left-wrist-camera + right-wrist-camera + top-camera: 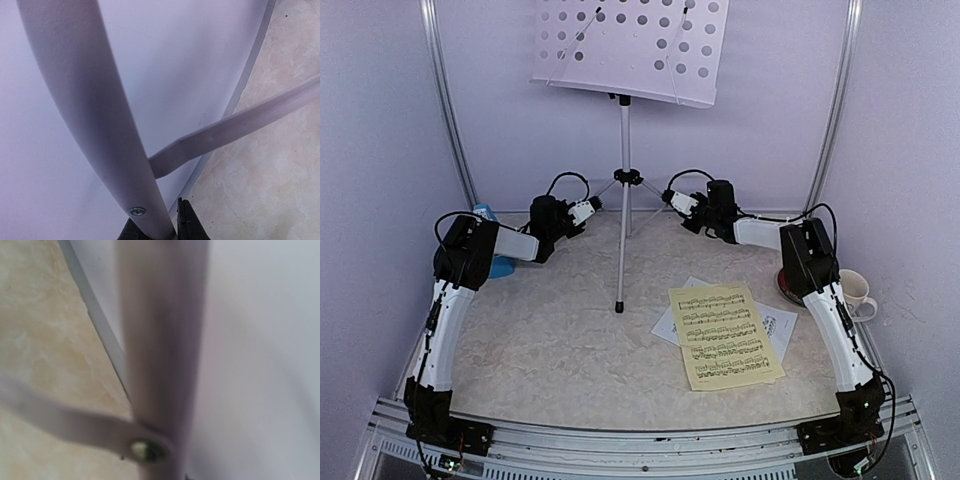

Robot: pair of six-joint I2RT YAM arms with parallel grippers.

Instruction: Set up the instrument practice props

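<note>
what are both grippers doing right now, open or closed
left gripper: closed on a leg of the music stand
right gripper: apparently closed on another leg, close view blurred

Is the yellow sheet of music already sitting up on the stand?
No, the yellow sheet lies flat on the table, overlapping the white sheet, beside the foot of the music stand.

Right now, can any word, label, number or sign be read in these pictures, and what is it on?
No words or numbers are readable anywhere.
Yellow paper sheet of printed music: note staves only, any lettering too small to read.
White paper sheet beneath it: print too small to read.
White patterned ceramic mug: pattern, no legible lettering.
Silver metal tripod music stand: no writing visible.
</note>
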